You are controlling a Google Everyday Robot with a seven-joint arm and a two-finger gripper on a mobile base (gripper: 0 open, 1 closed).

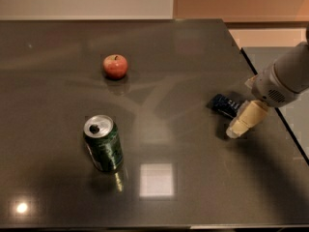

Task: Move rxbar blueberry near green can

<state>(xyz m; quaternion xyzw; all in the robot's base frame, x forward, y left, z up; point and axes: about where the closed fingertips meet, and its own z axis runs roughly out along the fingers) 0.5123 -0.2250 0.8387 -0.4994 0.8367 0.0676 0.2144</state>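
Observation:
The rxbar blueberry point(224, 104), a small flat dark blue bar, lies on the dark table at the right, partly hidden behind my gripper. The green can point(104, 143) stands upright at the lower left, far from the bar. My gripper point(236, 127) comes down from the right; its cream-coloured finger tip rests just in front and to the right of the bar, touching or nearly touching its near end.
A red apple point(115, 65) sits at the upper left centre of the table point(159, 47). The table's right edge point(270, 105) runs close behind my gripper. A bright light reflection point(156, 180) shows on the surface right of the can.

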